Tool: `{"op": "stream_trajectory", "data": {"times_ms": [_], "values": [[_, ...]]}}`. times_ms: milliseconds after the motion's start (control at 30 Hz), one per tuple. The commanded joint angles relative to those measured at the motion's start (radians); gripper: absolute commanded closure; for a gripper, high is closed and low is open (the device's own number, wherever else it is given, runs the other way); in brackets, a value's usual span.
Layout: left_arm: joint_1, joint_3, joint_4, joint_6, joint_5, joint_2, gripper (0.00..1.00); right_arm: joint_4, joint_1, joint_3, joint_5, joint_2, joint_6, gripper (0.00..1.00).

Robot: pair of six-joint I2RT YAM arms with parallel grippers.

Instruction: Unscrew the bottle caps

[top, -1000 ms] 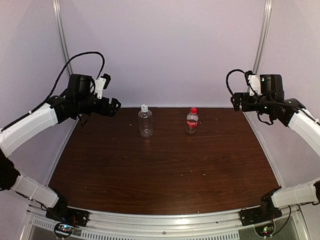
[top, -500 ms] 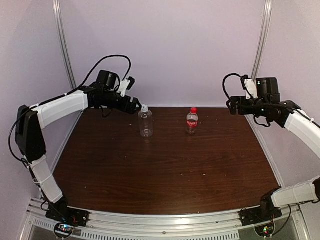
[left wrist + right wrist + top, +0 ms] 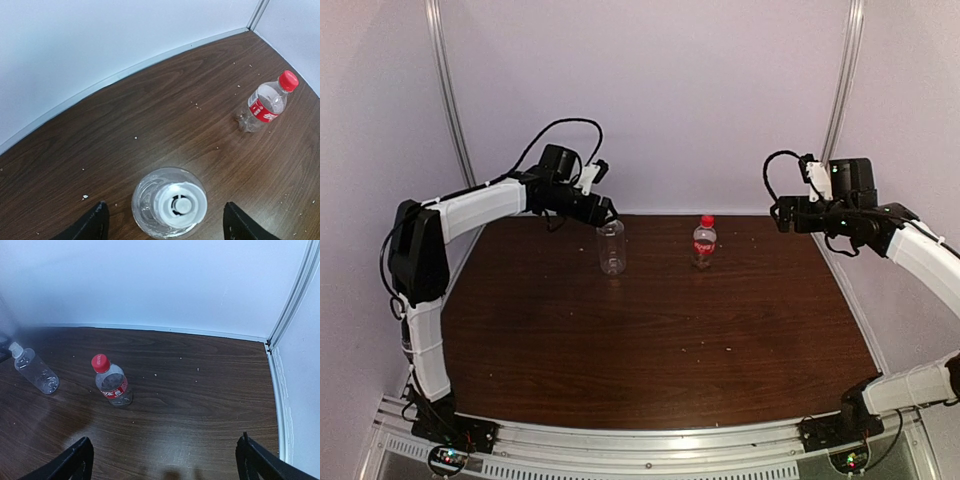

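Left arm has swung in from the left edge of the table [image 3: 650, 340] to the back middle. Left gripper [image 3: 604, 212] now sits over the plain bottle [image 3: 611, 250], directly above its white cap [image 3: 180, 204]. Right arm has barely shifted; right gripper [image 3: 782, 212] hangs at the far right, well apart from the red-label bottle [image 3: 704, 245].

Left wrist view: fingers [image 3: 92, 225] spread, one on each side of the bottle's shoulder, neither touching it. Nothing pinched. Right wrist view: fingers [image 3: 75, 460] spread wide, nothing between them.

Progress: none completed. White cap is on its neck, red cap [image 3: 706, 221] is on too. Judged stage: lining up for the first grasp. Both unscrewings remain.

Position and pose: both bottles stand near the back of the table, plain one left, red-label one right, apart from each other. Each upright, long axis vertical, cap pointing straight up. White cap faces the left wrist camera nearly head-on.
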Motion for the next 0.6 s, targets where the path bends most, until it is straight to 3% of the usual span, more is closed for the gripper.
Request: {"op": "stream_trajectory", "data": {"times_ms": [0, 233, 467, 567], "values": [[-0.005, 0.063, 0.023, 0.017, 0.020, 0.041, 0.24, 0.011, 0.003, -0.020, -0.011, 0.000, 0.005, 0.00], [-0.006, 0.125, 0.026, 0.011, 0.045, 0.104, 0.43, 0.000, 0.003, -0.026, -0.020, 0.009, 0.006, 0.00], [-0.005, 0.130, 0.026, 0.011, 0.054, 0.121, 0.53, -0.015, 0.003, -0.026, -0.012, 0.008, 0.000, 0.00], [-0.006, 0.132, 0.025, 0.010, 0.071, 0.118, 0.62, -0.018, 0.003, -0.024, -0.014, 0.006, 0.001, 0.00]]}}
